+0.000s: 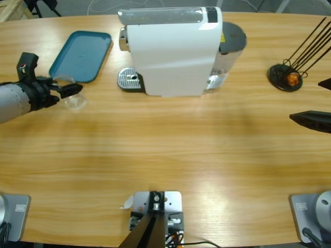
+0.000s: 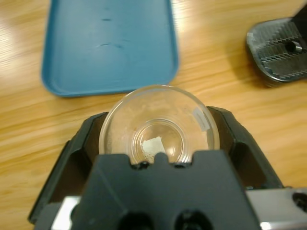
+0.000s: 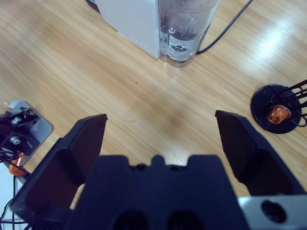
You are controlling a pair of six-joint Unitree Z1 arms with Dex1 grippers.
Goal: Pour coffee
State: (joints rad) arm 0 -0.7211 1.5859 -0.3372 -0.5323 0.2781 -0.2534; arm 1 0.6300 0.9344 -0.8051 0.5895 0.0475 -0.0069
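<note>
**Inspector A:** Left tool (image 2: 158,143) — jaws closed round a small clear glass (image 2: 159,125), one jaw on either side of its wall; the glass looks empty; no coffee visible in it, nor anywhere else in these views.

**Inspector B:** Agreed. In the high view the left tool (image 1: 70,92) holds the glass (image 1: 75,101) just off the near corner of the blue tray (image 1: 83,54); the drip grate (image 1: 129,80) of the white coffee machine (image 1: 173,49) lies further along the counter (image 1: 170,150), towards the middle — near, but apart.

**Inspector A:** That is the relation that matters; from the wrist camera the grate (image 2: 280,52) sits up and to the right of the glass, so I judge the carry to run that way, with the glass kept upright.

**Inspector B:** Right tool (image 3: 160,139)?

**Inspector A:** Jaws spread wide, nothing between them; it hangs over bare counter near the water tank (image 3: 187,28) and the black wire stand (image 3: 278,115); in the high view only its dark tip (image 1: 313,120) shows at the edge, well apart from the grate.

**Inspector B:** So the left arm is nearer and already loaded; the step is its own.
</note>
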